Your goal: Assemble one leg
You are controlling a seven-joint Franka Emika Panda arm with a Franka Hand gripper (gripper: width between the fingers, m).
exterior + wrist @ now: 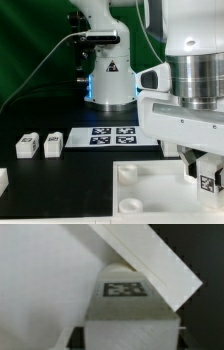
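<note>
Leg [208,181], a small white stubby plastic block bearing a black-and-white square tag mark, sat between the dark fingers [193,166] of the pincer [203,172] at the exterior view's right, standing in a corner of the large white square tray-like plastic piece [150,190] with round corner sockets. The pincer was clamped on that leg, its fingers pressing the block from either side with the tag facing outward. Two round sockets of the tray showed across the tray from the held leg, toward the exterior view's left.

In the wrist view the same leg [127,286] appeared with its tag mark facing the camera, wedged below a slanted white edge [150,263] and above a pale flat surface [125,333]; which part each of these white surfaces belonged to could not be told from that close view.

Two more small white tagged leg blocks [40,145] stood side by side on the black counter [90,165] at the exterior view's left, near each other and well apart from the held one. A fourth white piece [3,181] was cut off by the exterior view's left edge. The thin flat white marker board [113,135] with its four black tags lay flat on the counter between those loose blocks and the arm's white base [108,85].
</note>
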